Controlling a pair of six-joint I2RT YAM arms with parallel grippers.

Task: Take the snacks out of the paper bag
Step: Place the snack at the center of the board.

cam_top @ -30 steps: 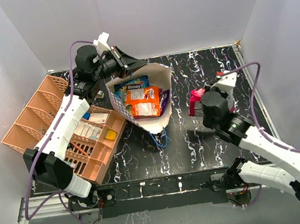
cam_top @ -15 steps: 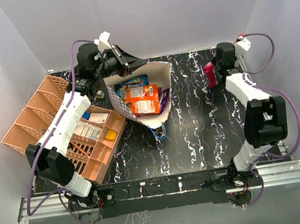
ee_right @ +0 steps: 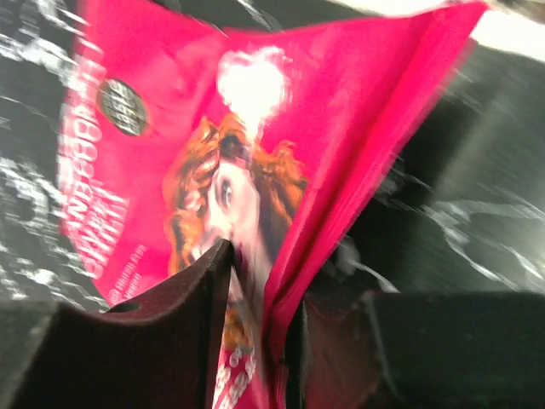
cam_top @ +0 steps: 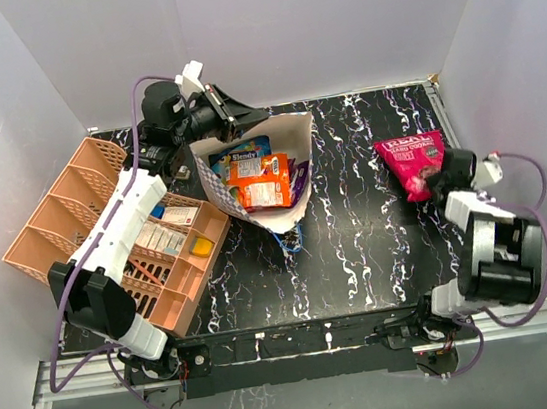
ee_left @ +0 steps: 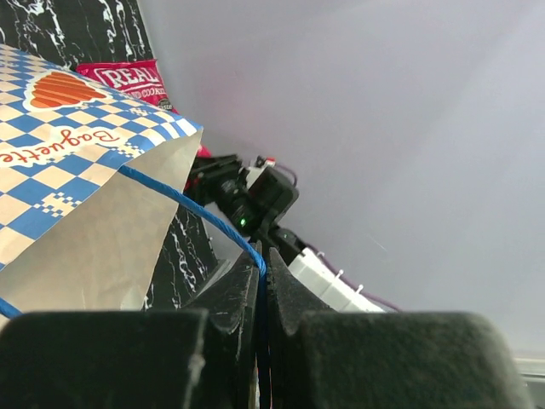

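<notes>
By right edge of counter (cam_top: 381, 251), right claw (ee_right: 255, 290) pinches pink packet (cam_top: 411, 161) at its rim | left claw (ee_left: 261, 285) clamps bag (cam_top: 290, 137) cord (ee_left: 187, 209) | packet likely light, slippery

A magenta snack packet (ee_right: 213, 170) is pinched between the right gripper (ee_right: 255, 290)'s dark fingers (ee_right: 170, 298), black marbled table (ee_right: 477, 213) behind.

We count one paper bag (cam_top: 294, 133), at about eleven o'clock on the one table (cam_top: 379, 241). Of snacks (cam_top: 265, 198) we count four in sight: one magenta packet (cam_top: 412, 164) at three o'clock and, inside the bag, one blue packet (cam_top: 239, 155), one orange packet (cam_top: 254, 173) and one purple packet (cam_top: 299, 175). One peach basket (cam_top: 86, 159) sits at nine o'clock; its contents are too small to count. Grippers, two: one left gripper (ee_left: 262, 266), one right gripper (ee_right: 255, 281).
</notes>
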